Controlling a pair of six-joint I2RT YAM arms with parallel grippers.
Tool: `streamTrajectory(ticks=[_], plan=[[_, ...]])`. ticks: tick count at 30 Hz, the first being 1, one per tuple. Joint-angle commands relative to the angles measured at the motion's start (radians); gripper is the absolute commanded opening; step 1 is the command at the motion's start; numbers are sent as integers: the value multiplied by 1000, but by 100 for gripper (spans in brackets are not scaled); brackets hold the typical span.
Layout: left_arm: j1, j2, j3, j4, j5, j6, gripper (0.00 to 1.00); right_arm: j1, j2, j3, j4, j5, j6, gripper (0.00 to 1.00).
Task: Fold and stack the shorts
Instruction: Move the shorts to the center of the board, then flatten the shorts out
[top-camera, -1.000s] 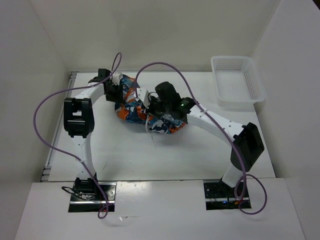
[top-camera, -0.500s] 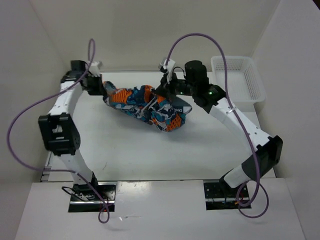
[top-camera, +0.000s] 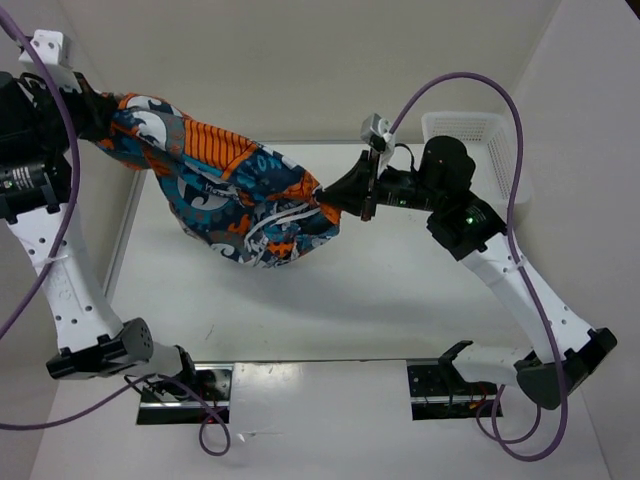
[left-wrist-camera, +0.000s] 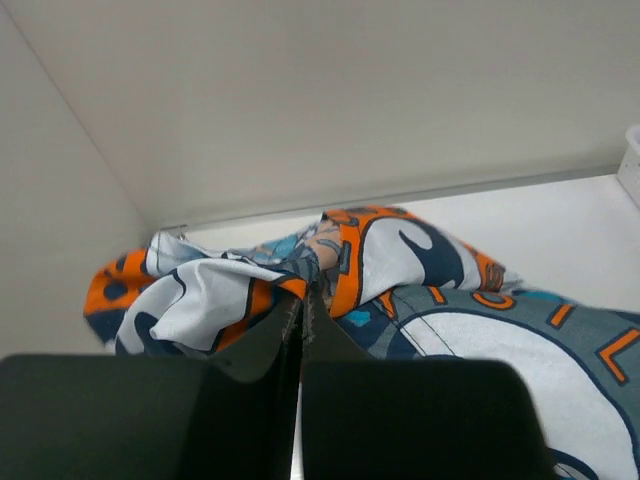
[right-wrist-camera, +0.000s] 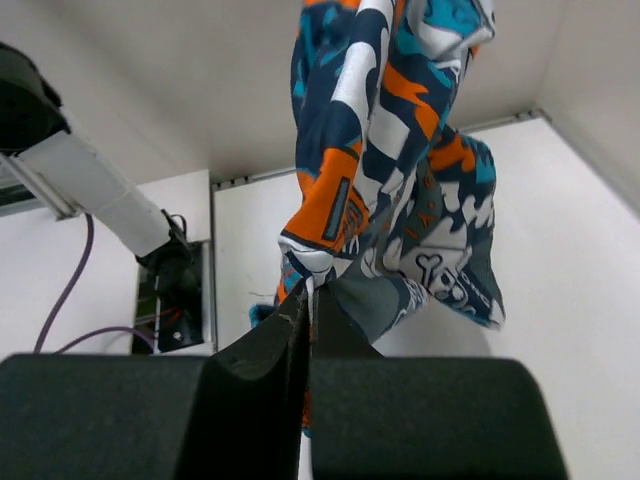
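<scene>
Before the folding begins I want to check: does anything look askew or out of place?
Only the shorts stand out: they hang above the table between the left tool and the right tool, each shut on an edge, sagging in a crumpled bunch, not spread flat. The basket sits upright.

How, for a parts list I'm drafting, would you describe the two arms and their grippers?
Both arms are white links with black joint housings: left arm, right arm, showing a green light. A purple cable loops along each. The left gripper and right gripper are black and tapered.
</scene>
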Motion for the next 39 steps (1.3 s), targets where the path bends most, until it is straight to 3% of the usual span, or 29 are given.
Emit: streamTrajectory(ticks=[1, 7, 11, 12, 13, 14, 15, 16, 17, 18, 20, 21, 24, 25, 27, 28, 32, 33, 36, 39], plan=[[12, 128, 88, 10, 9, 4, 0, -25, -24, -95, 69, -20, 107, 0], [-50, 386, 205, 54, -53, 4, 0, -271, 82, -258, 233, 15, 405, 0], [-196, 548, 269, 54, -87, 4, 1, -322, 223, -258, 242, 273, 420, 0], [-257, 626, 315, 54, -103, 4, 1, -322, 248, -239, 229, 305, 407, 8], [-287, 671, 346, 54, -119, 4, 3, -322, 274, -229, 228, 364, 407, 25], [-313, 716, 378, 54, -130, 4, 4, -322, 298, -229, 216, 392, 390, 48], [-351, 809, 410, 54, -130, 4, 8, -322, 344, -200, 205, 420, 370, 81], [-368, 852, 441, 63, -139, 4, 17, -322, 363, -191, 192, 457, 351, 90], [-382, 889, 490, 63, -149, 4, 50, -322, 380, -179, 182, 551, 309, 94], [-408, 932, 503, 63, -159, 4, 69, -322, 403, -142, 161, 608, 281, 100], [-419, 923, 503, 51, -172, 4, 98, -322, 403, -84, 150, 748, 179, 100], [-419, 906, 503, 51, -172, 4, 100, -322, 403, -68, 150, 758, 129, 98], [-419, 799, 434, 1, -201, 4, 100, -313, 383, -59, 164, 615, -47, 77], [-401, 764, 391, -24, -201, 4, 100, -304, 371, -59, 155, 586, -48, 58], [-376, 638, 257, -35, -183, 4, 100, -266, 381, -91, 136, 477, -64, 48], [-355, 594, 74, -45, -182, 4, 100, -244, 404, -102, 103, 453, -87, 46], [-331, 352, -296, -56, -225, 4, 100, -158, 528, -81, 15, 437, -137, 53], [-319, 314, -451, -56, -225, 4, 100, -158, 560, -64, 6, 446, -109, 55], [-298, 184, -690, -56, -199, 4, 100, -149, 665, 2, 6, 471, -100, 60], [-270, 104, -808, -56, -186, 4, 100, -149, 752, 77, 6, 471, -109, 60]])
